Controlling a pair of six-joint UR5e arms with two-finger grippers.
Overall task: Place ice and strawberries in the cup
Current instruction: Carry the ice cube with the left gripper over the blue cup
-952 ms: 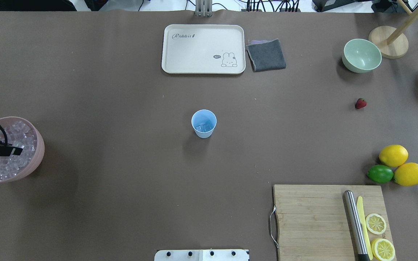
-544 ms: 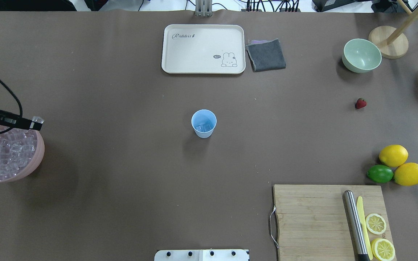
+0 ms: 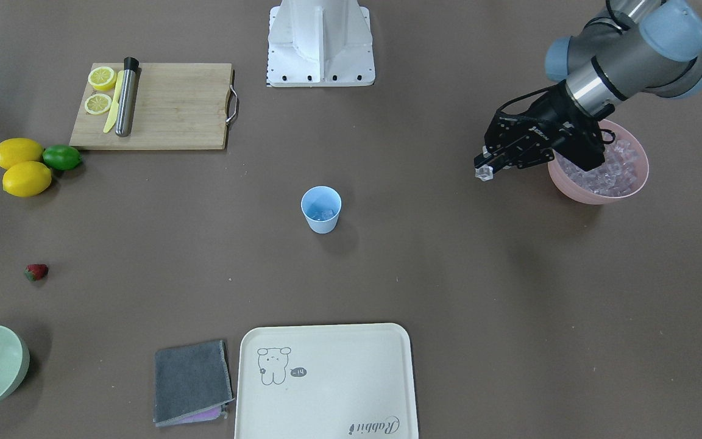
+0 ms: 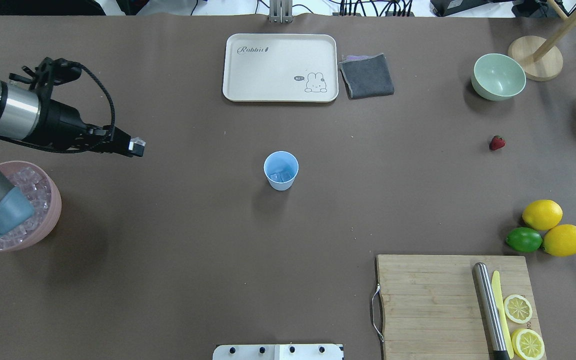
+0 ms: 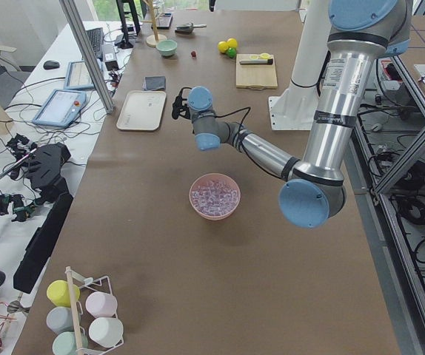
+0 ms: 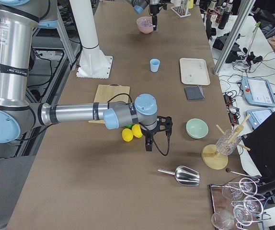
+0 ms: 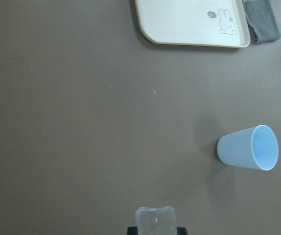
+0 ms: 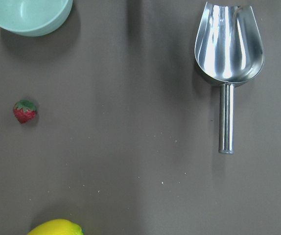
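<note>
The light blue cup (image 4: 281, 171) stands upright mid-table with a few ice cubes at its bottom. My left gripper (image 4: 136, 146) hangs above the bare table between the pink bowl (image 4: 54, 216) of ice (image 3: 612, 171) and the cup, shut on one clear ice cube (image 7: 154, 222). In the left wrist view the cup (image 7: 248, 148) lies ahead and to the right. The strawberry (image 4: 496, 143) lies alone on the table at the right, also in the right wrist view (image 8: 24, 111). My right gripper (image 6: 149, 144) hovers near the lemons, seen only from the side; it is wide open.
A cream tray (image 4: 248, 75) and grey cloth (image 4: 366, 75) sit at the far edge. A pale green bowl (image 4: 498, 76), two lemons (image 4: 542, 214), a lime (image 4: 523, 239), a cutting board (image 4: 428, 300) and a metal scoop (image 8: 228, 49) fill the right side.
My left gripper rose out of the pink bowl with an ice cube and travelled right, toward the cup. Nothing else has moved.
</note>
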